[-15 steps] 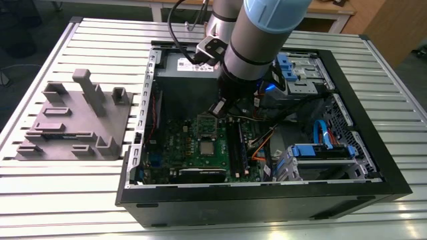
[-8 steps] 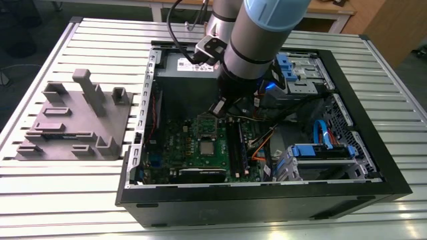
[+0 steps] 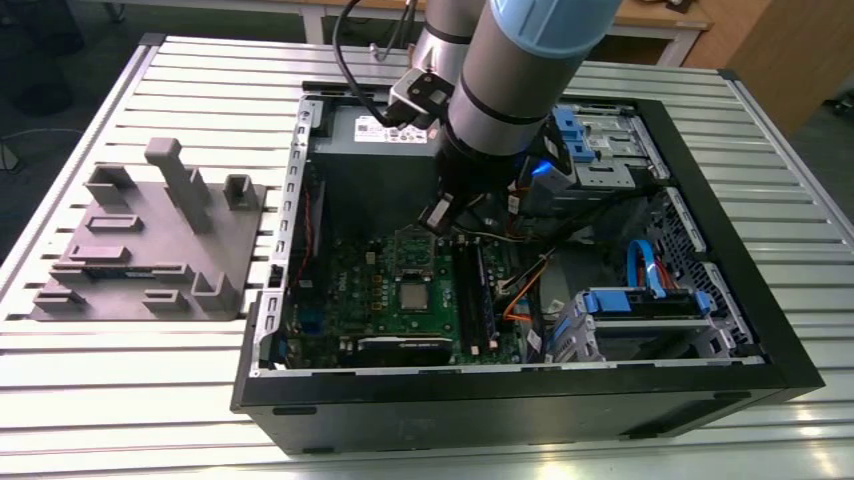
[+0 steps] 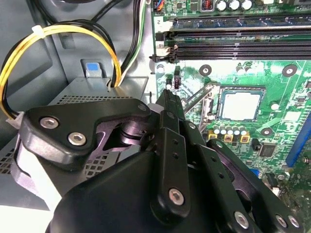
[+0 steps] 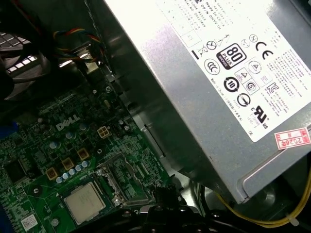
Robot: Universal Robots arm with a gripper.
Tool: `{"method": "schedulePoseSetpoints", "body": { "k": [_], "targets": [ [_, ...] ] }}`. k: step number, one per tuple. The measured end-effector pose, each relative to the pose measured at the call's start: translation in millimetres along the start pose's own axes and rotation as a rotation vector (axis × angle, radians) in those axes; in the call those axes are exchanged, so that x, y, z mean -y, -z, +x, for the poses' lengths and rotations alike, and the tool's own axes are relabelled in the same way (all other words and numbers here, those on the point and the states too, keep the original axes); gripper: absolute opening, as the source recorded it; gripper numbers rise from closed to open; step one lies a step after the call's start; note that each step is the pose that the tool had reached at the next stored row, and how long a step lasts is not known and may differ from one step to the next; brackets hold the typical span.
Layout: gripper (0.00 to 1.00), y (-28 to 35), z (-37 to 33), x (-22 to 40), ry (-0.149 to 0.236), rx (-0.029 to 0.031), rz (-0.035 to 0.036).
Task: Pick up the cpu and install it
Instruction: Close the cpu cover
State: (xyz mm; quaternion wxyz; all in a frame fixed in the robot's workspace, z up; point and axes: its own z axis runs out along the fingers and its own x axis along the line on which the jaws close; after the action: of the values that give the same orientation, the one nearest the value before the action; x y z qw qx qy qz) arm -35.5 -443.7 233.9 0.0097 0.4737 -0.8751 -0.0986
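The cpu (image 3: 416,296) (image 4: 241,106) (image 5: 85,202) lies flat in its socket on the green motherboard (image 3: 360,290) inside the open computer case (image 3: 747,330), which stands on the slatted counter (image 3: 174,400). The gripper (image 3: 446,217) hangs just above the board beside the power supply (image 5: 218,73), apart from the chip; its jaws are together, with nothing between them.

The thick silver-grey cylindrical robot arm with a pale blue joint cap (image 3: 514,60) descends from the upper edge of the exterior view, its wrist angled downward. A black cable loops beside the wrist. The black metal linkage gripper (image 4: 167,94) points downward and forward, its bolted link plates converging to a narrow tip.
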Motion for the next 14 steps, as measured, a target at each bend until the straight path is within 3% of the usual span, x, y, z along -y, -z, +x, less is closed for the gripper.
{"method": "schedulePoseSetpoints", "body": {
  "k": [14],
  "targets": [
    [0.10, 4.9, -0.4, -0.9, 0.004, -0.0008, -0.0003]
  ]
}}
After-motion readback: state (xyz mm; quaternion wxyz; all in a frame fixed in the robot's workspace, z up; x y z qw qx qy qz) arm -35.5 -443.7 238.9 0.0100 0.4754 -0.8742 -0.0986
